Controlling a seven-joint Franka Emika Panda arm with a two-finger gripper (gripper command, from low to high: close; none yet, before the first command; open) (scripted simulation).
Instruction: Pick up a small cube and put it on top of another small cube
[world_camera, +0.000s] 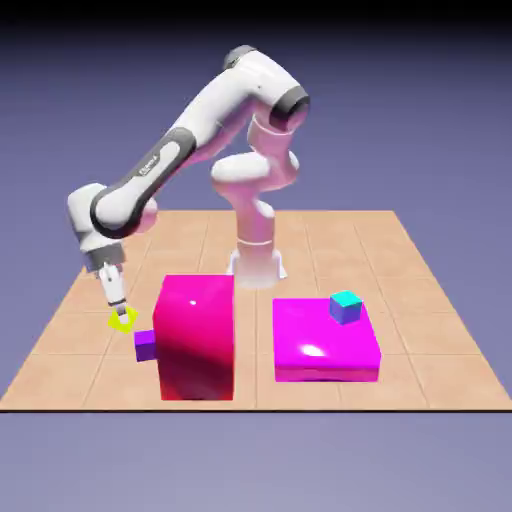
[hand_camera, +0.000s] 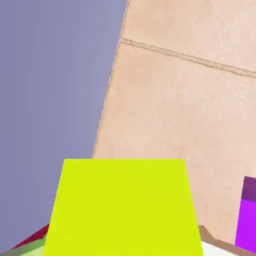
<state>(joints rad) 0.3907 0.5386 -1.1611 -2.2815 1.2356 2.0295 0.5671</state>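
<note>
I have the yellow-green cube (world_camera: 123, 320) clenched in the hand (world_camera: 121, 316), lifted off the bench (world_camera: 330, 250) at the exterior view's left, so the pickup looks done. Just to its right sits the purple cube (world_camera: 146, 346), bare on top; I judge I'm near it, though probably not yet squarely above. Placing remains.

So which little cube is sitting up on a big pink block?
The teal-topped cube, resting on the flat magenta block. The purple cube sits on the table, and the gripper holds the yellow-green one.
</note>
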